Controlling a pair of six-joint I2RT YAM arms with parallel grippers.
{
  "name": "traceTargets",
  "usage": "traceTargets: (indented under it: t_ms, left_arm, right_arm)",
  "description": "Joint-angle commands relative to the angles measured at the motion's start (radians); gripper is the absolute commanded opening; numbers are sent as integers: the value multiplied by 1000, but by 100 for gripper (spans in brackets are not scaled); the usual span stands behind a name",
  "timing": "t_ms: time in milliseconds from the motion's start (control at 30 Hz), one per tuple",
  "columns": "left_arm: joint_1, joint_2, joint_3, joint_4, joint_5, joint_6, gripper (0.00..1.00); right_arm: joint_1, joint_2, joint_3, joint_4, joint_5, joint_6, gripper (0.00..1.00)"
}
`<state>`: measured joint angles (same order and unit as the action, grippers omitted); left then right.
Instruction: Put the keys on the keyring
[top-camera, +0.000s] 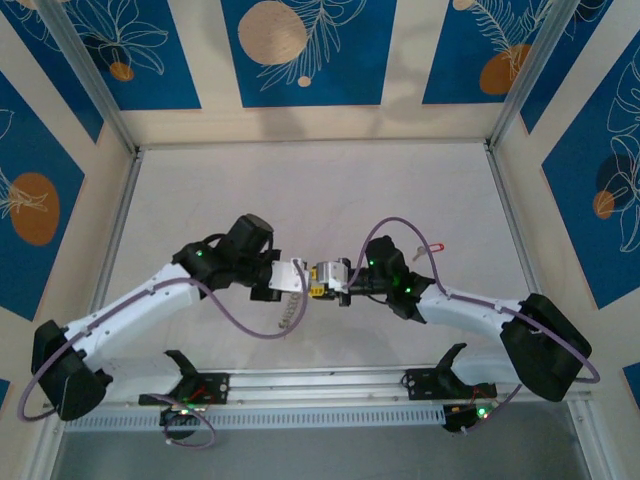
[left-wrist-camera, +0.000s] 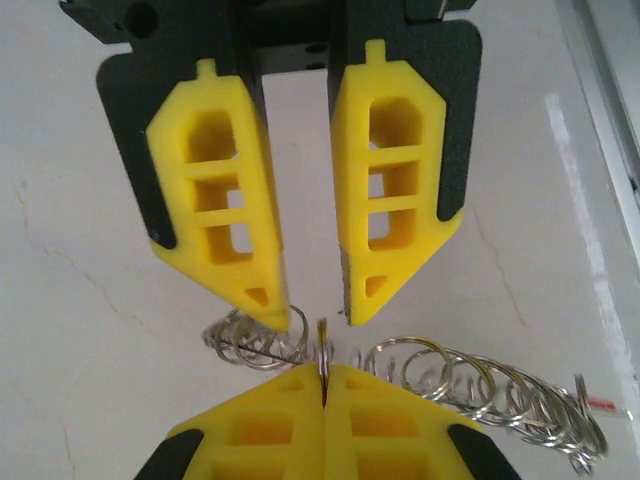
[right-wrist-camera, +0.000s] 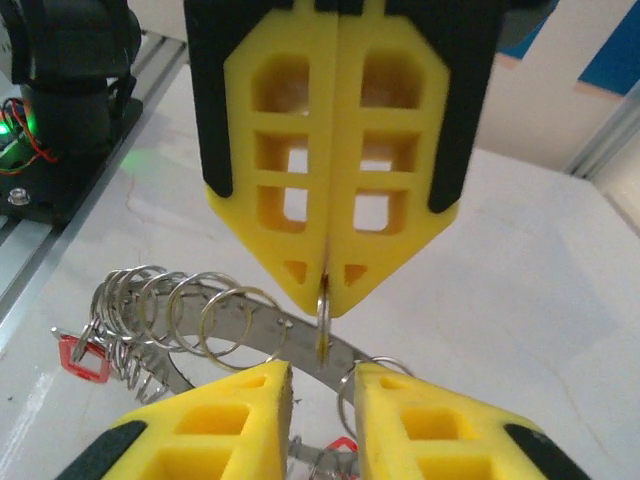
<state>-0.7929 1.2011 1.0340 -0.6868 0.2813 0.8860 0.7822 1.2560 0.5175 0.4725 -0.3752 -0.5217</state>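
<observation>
Jaws of the left gripper (right-wrist-camera: 325, 295) press fully together on one thin silver loop (right-wrist-camera: 322, 322) of the keyring (right-wrist-camera: 190, 300), which we see held edge-on above the white table (top-camera: 300, 190). Facing it, the right gripper (right-wrist-camera: 322, 372) stands slightly parted, its tips either side of that loop without gripping. A red key (right-wrist-camera: 85, 358) hangs among the keyring's coils; a second red key (top-camera: 432, 246) lies on the table beside the right arm.
</observation>
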Motion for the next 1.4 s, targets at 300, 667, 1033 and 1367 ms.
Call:
traceTargets:
  t_ms: [300, 667, 1033, 1367]
  left_arm:
    - [-27, 91, 164, -126, -90, -13, 0]
    - [-27, 118, 190, -145, 1, 12, 0]
    - [-44, 131, 214, -179, -10, 25, 0]
    - [-64, 154, 244, -200, -44, 21, 0]
  right_arm:
    - [26, -23, -49, 67, 51, 71, 16]
    - [7, 22, -103, 224, 123, 126, 24]
    - [-2, 8, -124, 282, 27, 150, 25]
    - [12, 64, -107, 343, 7, 153, 16]
